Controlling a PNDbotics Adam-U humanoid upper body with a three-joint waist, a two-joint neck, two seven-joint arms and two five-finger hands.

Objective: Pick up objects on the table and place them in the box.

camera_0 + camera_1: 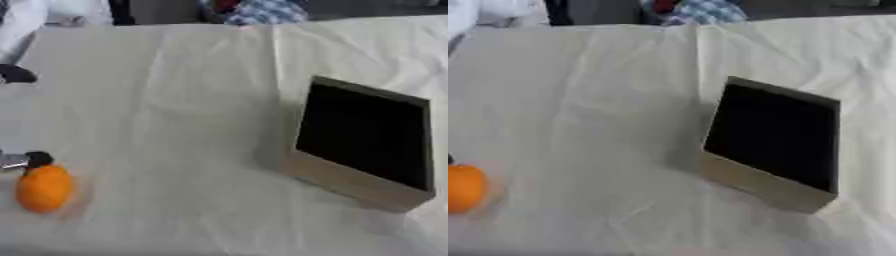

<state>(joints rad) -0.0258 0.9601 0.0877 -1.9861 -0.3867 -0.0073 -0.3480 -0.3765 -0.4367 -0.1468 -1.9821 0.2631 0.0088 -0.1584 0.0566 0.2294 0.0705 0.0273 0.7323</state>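
An orange is lying on the tabletop near the left edge, well apart from the box, which is sitting toward the right. The tabletop is wearing a creased white cloth. The box is showing tan wooden walls and a dark inside (nothing can be made out in it).

In the left eye view, part of the left hand is reaching in from the left edge, a silver piece with a black rounded tip sitting right at the top of the orange; whether it is touching the fruit cannot be told, and whether the fingers are wide or narrow cannot be told either, since too little of them is showing. A dark rounded shape is also poking in higher up that same edge.

The right eye view is cutting the orange at its left border and showing only a dark sliver of the hand just above the fruit.
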